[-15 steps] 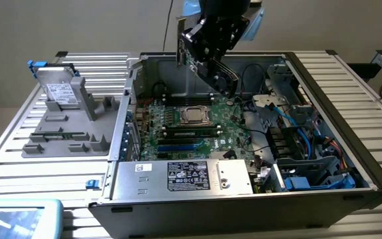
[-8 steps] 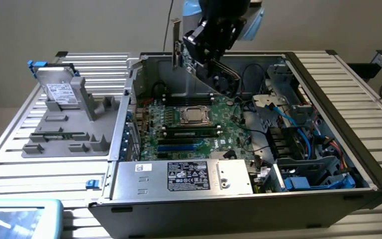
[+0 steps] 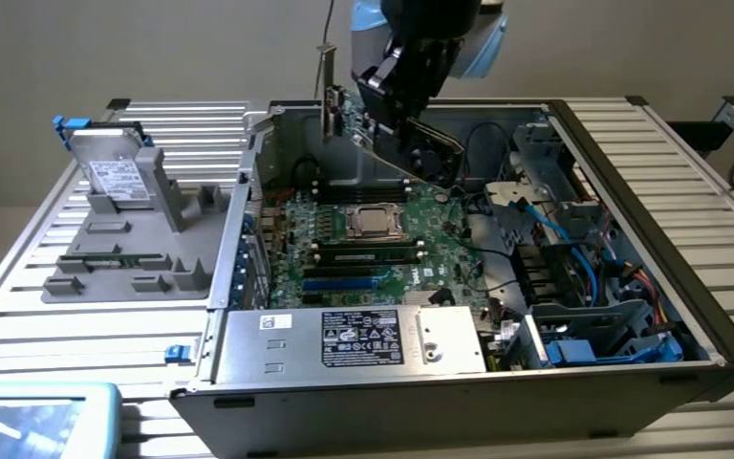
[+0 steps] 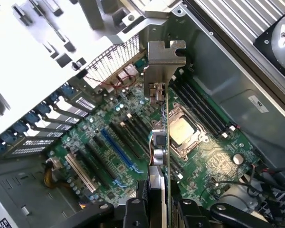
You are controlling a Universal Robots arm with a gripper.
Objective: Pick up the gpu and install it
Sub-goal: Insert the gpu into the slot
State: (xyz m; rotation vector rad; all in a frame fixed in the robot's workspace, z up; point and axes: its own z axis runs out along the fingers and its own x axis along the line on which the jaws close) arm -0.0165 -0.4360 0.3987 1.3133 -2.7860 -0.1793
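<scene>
A grey tray [image 3: 99, 277] holds an upright drive [image 3: 118, 177], at nine o'clock of the open computer case [image 3: 443, 411]. The case holds a green motherboard [image 3: 329, 206]. Over its twelve o'clock end, my gripper [image 4: 160, 216] is clamped on the gpu [image 4: 166, 61], whose bracket points away from my fingers.

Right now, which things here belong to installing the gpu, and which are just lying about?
In the job: gpu, gripped by the pincer; motherboard in the open case.
Lying about: silver drive on the gray tray; power supply.
</scene>
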